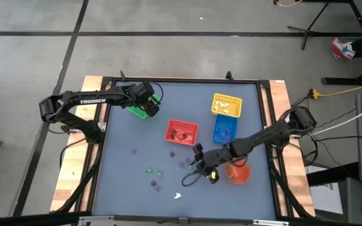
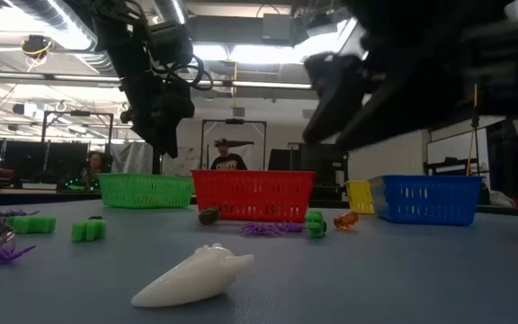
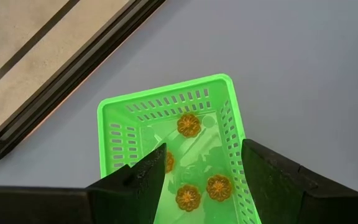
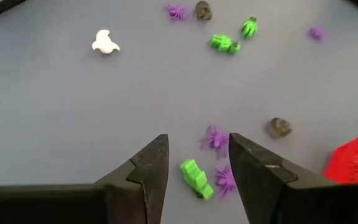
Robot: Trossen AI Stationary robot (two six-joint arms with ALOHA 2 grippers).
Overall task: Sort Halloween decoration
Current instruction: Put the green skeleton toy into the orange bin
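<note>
Halloween trinkets are partly sorted: orange pumpkins (image 3: 189,124) lie in the green basket (image 3: 112,116) directly below the left gripper (image 3: 201,171), whose fingers stand apart and empty, so a drop there looks complete. Some others lie loose on the table (image 1: 124,176). The right gripper (image 4: 197,163) hovers with its fingers spread and empty over a green trinket (image 4: 196,177), which sits just ahead of and between the fingertips, with purple spiders (image 4: 215,138) touching or just beside it on one side.

To do this pick well, descend straight so the fingers bracket only the green piece, and keep clear of the spiders. A white ghost (image 4: 105,42) lies well beyond.
</note>
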